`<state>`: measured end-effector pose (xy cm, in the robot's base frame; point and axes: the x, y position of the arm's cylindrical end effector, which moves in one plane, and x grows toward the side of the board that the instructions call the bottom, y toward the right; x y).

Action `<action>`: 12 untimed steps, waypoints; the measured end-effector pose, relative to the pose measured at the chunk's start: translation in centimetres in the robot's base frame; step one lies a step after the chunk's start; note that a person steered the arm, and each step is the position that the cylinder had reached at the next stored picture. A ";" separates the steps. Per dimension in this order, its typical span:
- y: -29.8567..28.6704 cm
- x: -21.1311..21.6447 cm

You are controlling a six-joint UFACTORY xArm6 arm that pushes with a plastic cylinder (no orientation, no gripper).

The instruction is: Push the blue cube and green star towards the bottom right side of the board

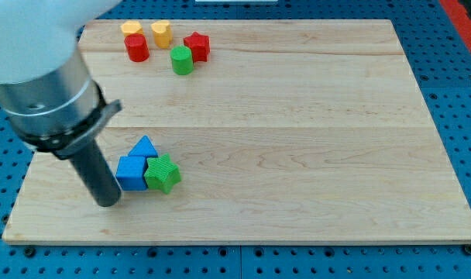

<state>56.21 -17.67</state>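
The blue cube point(131, 172) sits in the lower left part of the tabletop point(297, 155), with the green star point(163, 173) touching its right face and a blue triangular block point(145, 146) pressed against the pair from above. The three form one tight cluster.

The arm ends in a plain dark rod, so there are no fingers to be apart or together; only the rod does the work. The tip point(108, 203) rests on the wood just to the view's left of the blue cube, slightly lower than the cube's centre, very close to it; whether it touches cannot be told.

The relation that matters: cube and star lie in a row running left to right, directly to the right of the tip, and the goal corner lies far off to the right and a little down. A rightward push would likely drive both together.

Well apart, near the view's top left, stand a yellow block point(131, 29), a second yellow block point(161, 32), a red cylinder point(137, 48), a red star point(196, 46) and a green cylinder point(182, 60).
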 end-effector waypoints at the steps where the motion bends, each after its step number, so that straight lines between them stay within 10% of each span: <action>1: -1.6 -0.3; 3: -1.6 -2.6; 12: 32.4 -1.8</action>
<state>54.45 14.74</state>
